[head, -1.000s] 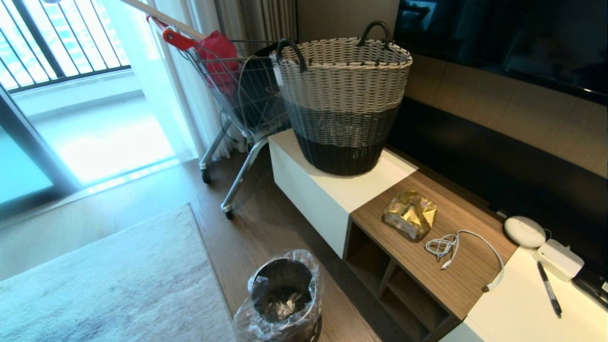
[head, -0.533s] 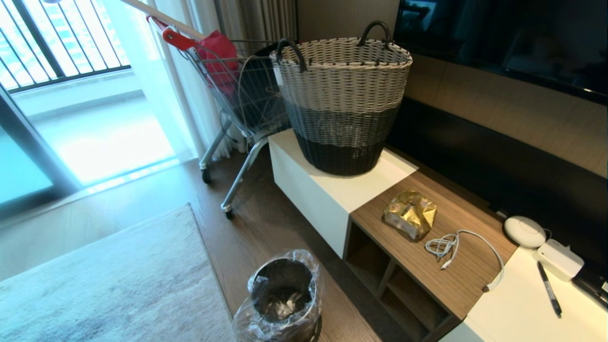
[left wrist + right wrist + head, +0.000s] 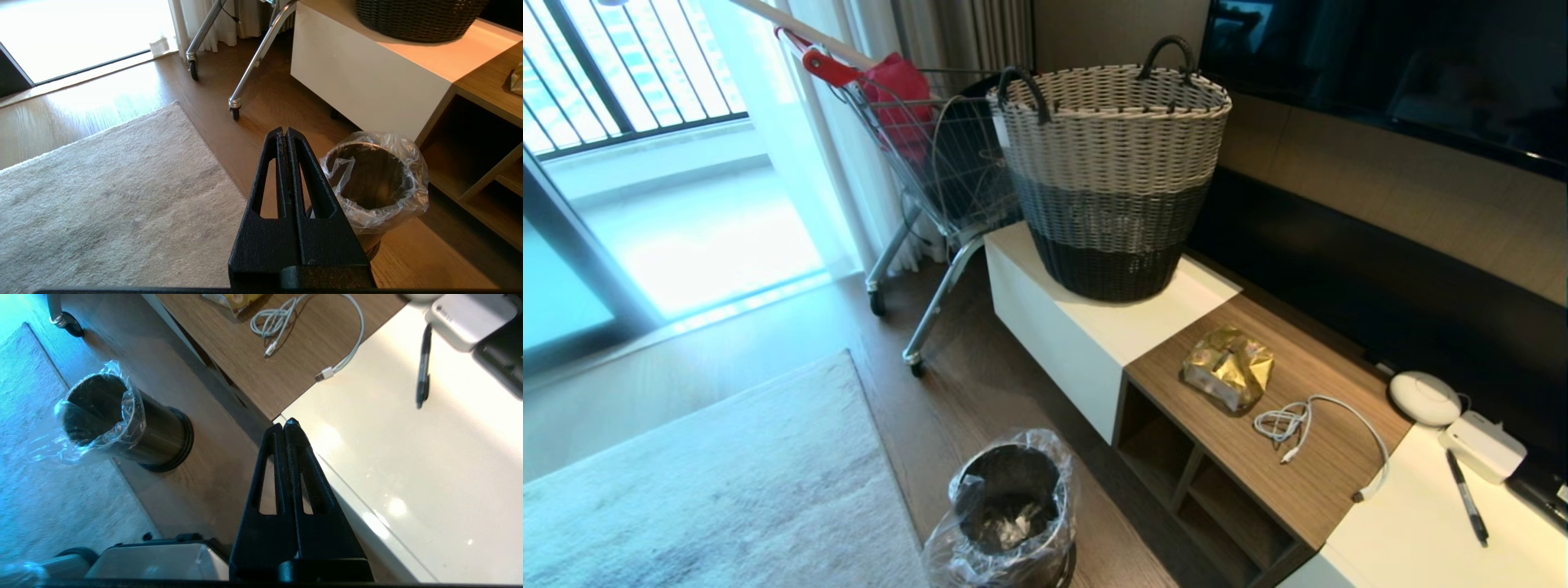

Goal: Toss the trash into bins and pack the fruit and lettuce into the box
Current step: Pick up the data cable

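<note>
Both grippers closed and empty, wrapper untouched

The right gripper hangs pinched shut over the white cabinet's near edge. Across the head views nothing has shifted: the gold wrapper lies farther left on the wood shelf, and the bin waits on the floor, so pickup remains ahead. The left gripper is shut too.

Wood floor w/ pale rug; low white-and-wood cabinet; bright window.

There was one crinkled gold-yellow snack wrapper, one steel cylindrical bin with a clear liner bag, one grey-and-white woven basket, one coiled white cable, and one black pen.
</note>
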You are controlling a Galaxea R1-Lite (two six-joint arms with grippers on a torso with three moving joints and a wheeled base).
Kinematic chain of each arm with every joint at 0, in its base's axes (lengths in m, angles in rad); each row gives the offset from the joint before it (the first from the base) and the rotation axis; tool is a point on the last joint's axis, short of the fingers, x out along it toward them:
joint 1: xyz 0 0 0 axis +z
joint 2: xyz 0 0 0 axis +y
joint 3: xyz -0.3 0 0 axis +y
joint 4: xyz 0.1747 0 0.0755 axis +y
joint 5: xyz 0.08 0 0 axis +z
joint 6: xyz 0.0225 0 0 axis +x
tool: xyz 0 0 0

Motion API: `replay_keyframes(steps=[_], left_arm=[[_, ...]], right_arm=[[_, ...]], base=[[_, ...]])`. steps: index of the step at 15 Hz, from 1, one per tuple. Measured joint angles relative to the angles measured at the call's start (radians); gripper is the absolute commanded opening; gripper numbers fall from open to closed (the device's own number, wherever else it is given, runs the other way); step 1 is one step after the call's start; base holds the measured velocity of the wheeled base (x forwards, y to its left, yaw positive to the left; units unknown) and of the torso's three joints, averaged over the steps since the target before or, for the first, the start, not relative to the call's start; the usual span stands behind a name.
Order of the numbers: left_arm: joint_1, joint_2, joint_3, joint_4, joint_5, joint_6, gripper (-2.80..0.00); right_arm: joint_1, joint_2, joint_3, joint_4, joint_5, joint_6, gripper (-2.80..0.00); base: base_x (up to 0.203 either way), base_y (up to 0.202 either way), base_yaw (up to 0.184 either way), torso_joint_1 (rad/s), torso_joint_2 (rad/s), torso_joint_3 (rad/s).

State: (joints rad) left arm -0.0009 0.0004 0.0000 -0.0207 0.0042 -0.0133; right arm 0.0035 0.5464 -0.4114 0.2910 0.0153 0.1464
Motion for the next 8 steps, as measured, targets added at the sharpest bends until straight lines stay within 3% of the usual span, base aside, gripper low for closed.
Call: replay_keyframes(steps=[4, 8], left_arm=[[0.0, 0.0, 0.0, 0.0, 0.0, 0.0, -2.8], [0.0, 0.0, 0.0, 0.0, 0.0, 0.0, -2.8]], right_arm=[[-0.002, 0.373, -0.088, -0.096, 0.002, 0.178, -2.8], [-0.007, 0.729, -0.127, -0.338, 0.003, 0.339, -2.8]], base=[[0.0, 0.0, 0.0, 0.0, 0.0, 0.0], [0.0, 0.0, 0.0, 0.0, 0.0, 0.0]])
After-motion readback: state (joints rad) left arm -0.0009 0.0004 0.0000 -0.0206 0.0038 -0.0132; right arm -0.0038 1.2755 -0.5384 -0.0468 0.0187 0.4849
